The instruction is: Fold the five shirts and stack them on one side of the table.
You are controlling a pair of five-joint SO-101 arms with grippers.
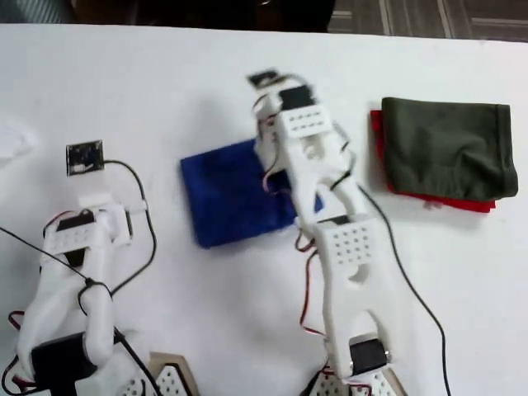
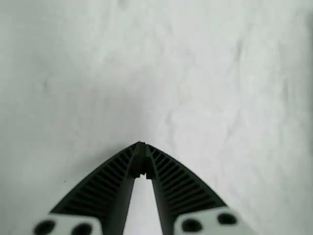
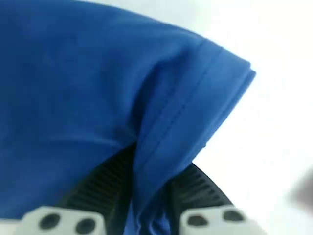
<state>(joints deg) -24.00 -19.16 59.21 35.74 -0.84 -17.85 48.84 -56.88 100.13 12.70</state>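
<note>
1. Right, the stack is under way: a folded green shirt [image 1: 445, 148] lies on top of a red shirt [image 1: 445, 202], whose edge peeks out beneath, on the right arm's side of the table [image 1: 165, 74].
2. The blue shirt [image 1: 231, 194] lies mid-table as a rough rectangle, apart from the stack, with the right arm stretched across its near corner.
3. The right gripper [image 3: 151, 196] is pinched onto a hemmed fold of the blue cloth (the fabric bulges up between the black fingers).
4. The left gripper [image 2: 141, 147] hangs over bare tabletop, tips pressed together with nothing between them.
5. My tally is two shirts stacked and one in hand. I judge the blue one needs finishing and carrying over to the pile.
6. The surface is plain white with faint creases. A small circuit board [image 1: 85, 157] sits beside the left arm, and a black cable [image 1: 144, 210] curls away from it.
7. Beyond the far edge runs a dark strip of floor [image 1: 412, 12].
</note>
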